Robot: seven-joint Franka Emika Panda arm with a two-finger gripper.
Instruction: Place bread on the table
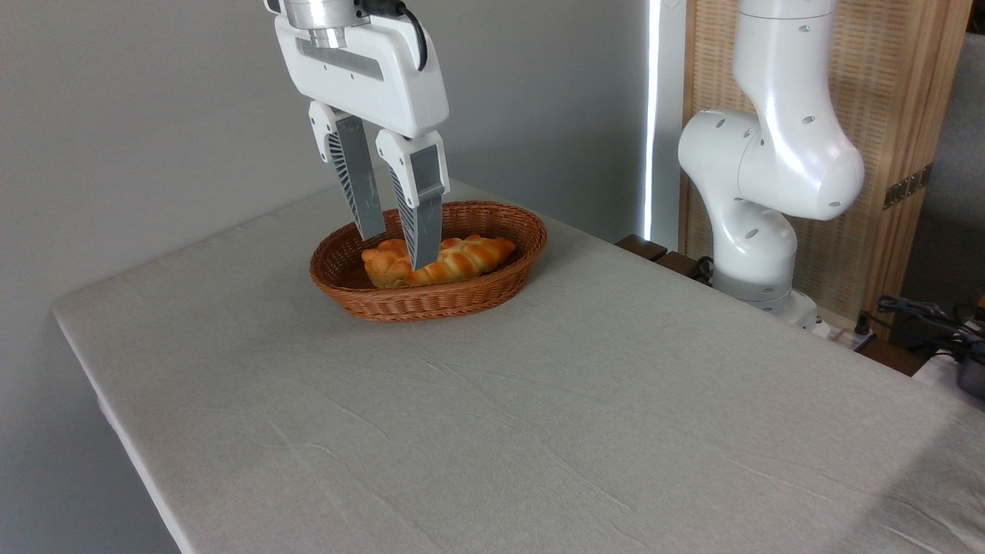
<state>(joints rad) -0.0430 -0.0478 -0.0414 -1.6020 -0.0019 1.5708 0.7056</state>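
Note:
A braided golden-orange bread (454,260) lies in the oval brown wicker basket (431,296) at the far part of the table (539,400), which is covered in a light grey-beige cloth. My gripper (396,246) hangs over the loaf's left half with its jaws open. One fingertip partly hides the loaf. I cannot tell whether the tips touch the crust.
The robot's white base and arm (762,169) rise at the right beyond the table's far edge. A wooden screen (893,115) stands behind it, and cables (923,319) lie at the far right. A grey wall backs the table.

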